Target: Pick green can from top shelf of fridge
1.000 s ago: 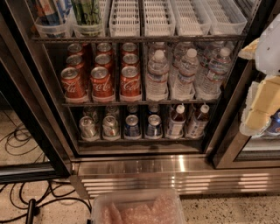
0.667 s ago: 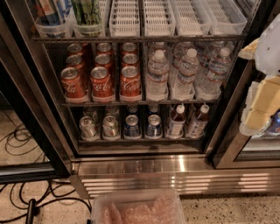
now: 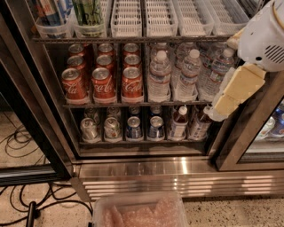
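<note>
The green can (image 3: 88,10) stands in a clear tray at the left of the top shelf (image 3: 133,39) of the fridge (image 3: 142,168); only its lower part shows, cut by the top edge. A blue-and-white tall can (image 3: 52,11) stands just left of it. My gripper (image 3: 222,104) hangs at the right, in front of the fridge's right frame at the height of the water bottles. It is far right of and below the green can and holds nothing that I can see.
White slotted trays (image 3: 159,17) line the top shelf to the right of the green can. Red cola cans (image 3: 103,82) and water bottles (image 3: 186,75) fill the middle rack, with small cans and bottles below. Cables (image 3: 26,199) lie on the floor at left. A clear plastic bin (image 3: 140,213) sits at bottom centre.
</note>
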You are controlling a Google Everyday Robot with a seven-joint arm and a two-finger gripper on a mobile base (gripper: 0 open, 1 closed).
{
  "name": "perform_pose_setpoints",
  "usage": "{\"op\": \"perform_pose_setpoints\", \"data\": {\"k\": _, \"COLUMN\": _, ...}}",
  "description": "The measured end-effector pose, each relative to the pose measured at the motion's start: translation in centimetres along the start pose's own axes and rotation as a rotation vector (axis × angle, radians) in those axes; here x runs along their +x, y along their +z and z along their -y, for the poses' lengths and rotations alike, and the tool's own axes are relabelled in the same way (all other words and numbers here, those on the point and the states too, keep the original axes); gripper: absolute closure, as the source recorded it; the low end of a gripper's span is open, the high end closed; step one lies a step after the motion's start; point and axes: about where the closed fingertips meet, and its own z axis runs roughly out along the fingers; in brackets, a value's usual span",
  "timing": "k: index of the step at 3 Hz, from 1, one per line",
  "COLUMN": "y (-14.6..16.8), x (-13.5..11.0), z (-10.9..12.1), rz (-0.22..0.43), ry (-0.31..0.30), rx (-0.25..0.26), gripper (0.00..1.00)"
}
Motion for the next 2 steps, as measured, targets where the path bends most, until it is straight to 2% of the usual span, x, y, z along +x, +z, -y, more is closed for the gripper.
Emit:
{"op": "perform_pose_setpoints", "data": {"k": 1, "y": 0.0, "x": 0.0, "z": 0.0, "rz": 0.000, "ry": 0.000, "rx": 0.000, "gripper": 0.00}}
{"op": "perform_pose_setpoints", "data": {"k": 2, "y": 0.6, "x": -1.9, "z": -0.7, "rz": 0.069, "ry": 0.011, "rx": 0.012, "gripper": 0.00}}
